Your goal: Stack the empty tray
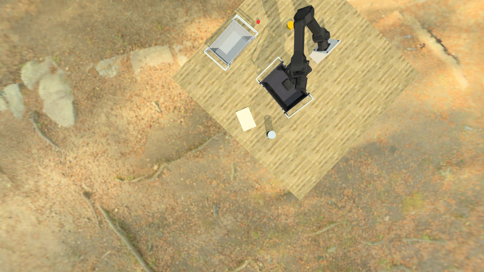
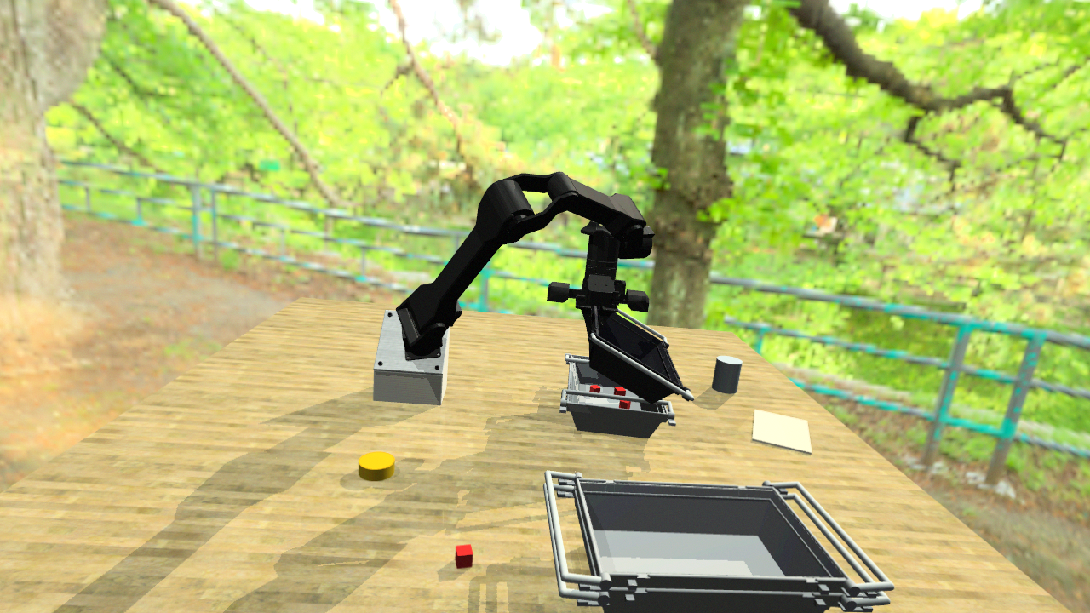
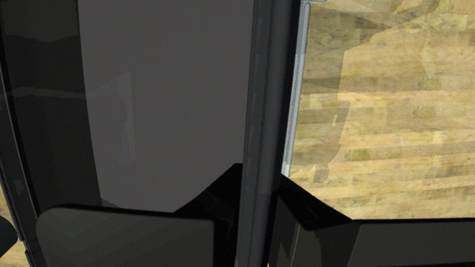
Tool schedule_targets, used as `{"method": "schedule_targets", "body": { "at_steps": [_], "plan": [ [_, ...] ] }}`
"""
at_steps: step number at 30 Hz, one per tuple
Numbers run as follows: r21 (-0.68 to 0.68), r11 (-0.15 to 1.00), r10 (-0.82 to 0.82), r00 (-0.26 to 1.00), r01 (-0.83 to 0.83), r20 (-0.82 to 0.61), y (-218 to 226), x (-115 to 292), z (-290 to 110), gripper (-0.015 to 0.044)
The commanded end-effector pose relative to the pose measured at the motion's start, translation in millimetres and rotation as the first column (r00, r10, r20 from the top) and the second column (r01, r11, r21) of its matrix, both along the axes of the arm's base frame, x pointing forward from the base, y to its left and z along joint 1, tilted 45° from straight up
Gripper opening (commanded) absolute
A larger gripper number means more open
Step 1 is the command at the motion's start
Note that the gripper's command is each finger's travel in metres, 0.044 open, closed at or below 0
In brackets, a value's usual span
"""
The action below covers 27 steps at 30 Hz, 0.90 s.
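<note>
Dark empty tray (image 2: 636, 358) tilted in jaws | hides most blocks (image 2: 610, 390)

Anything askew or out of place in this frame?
Yes: the empty tray clamped in the gripper hangs steeply tilted over the loaded tray, not level. A lone red block lies on the table.

Three trays (image 2: 704, 525); seemingly four red blocks (image 2: 463, 555).

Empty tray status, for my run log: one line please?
gripper: shut on empty tray | tray: tilted, over loaded tray | placement: pending
</note>
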<state>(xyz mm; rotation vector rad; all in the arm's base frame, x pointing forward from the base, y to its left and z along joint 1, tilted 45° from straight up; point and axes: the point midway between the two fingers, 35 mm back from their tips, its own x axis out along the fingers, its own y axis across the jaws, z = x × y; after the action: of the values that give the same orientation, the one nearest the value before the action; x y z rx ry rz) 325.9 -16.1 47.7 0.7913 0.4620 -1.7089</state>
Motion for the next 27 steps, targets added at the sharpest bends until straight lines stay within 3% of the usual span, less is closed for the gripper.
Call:
{"method": "schedule_targets", "body": {
  "at_steps": [1,27],
  "plan": [
    [0.004,1.000,0.001,1.000,-0.001,0.002,-1,-2,-1,0.0000],
    [0.003,1.000,0.001,1.000,-0.001,0.001,-12,-19,-18,0.0000]
  ]
}}
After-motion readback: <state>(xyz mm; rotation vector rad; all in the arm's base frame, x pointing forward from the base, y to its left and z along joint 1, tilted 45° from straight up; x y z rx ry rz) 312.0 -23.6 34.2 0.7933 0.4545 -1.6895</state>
